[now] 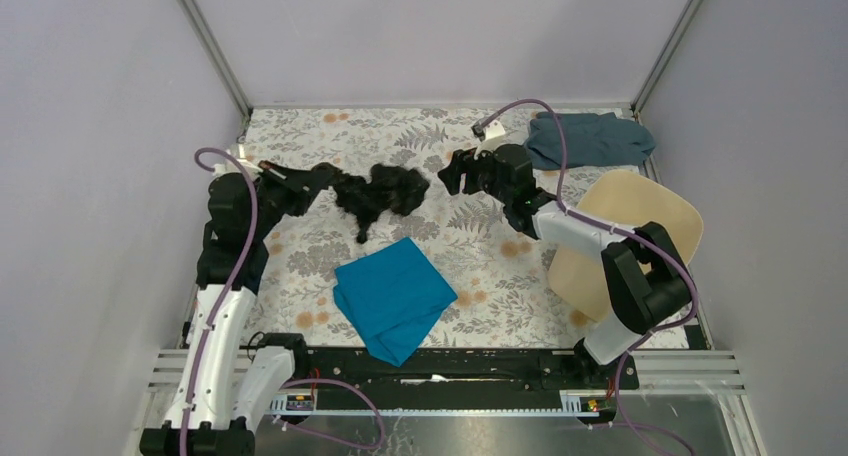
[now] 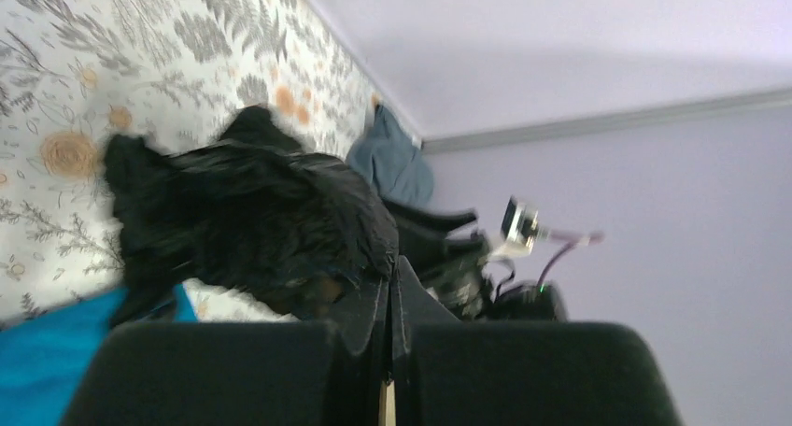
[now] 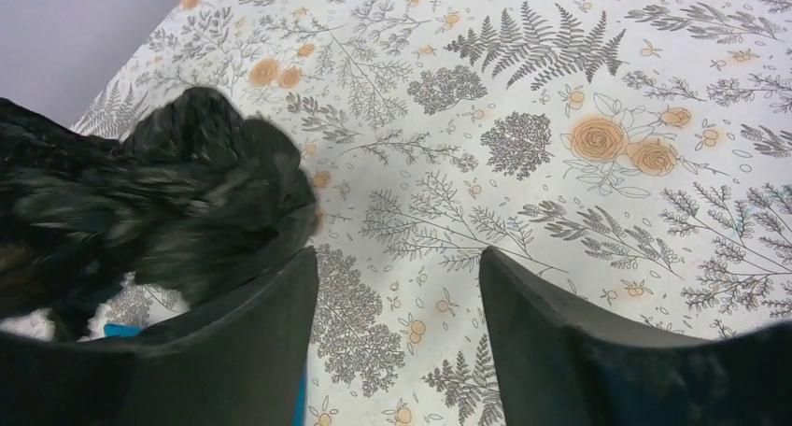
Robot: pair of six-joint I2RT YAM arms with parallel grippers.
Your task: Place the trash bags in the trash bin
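Crumpled trash bag, long axis left-right; left end in left gripper

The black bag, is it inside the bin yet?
No, the black bag is pinched in the left hand, well apart from the beige bin on the right.

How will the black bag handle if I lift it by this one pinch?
Probably floppy: the trash bag is crumpled and shapeless in the left fingers, so it should sag and trail. Its thin, shiny film looks light and maybe slippery; it could slide out of a small pinch.
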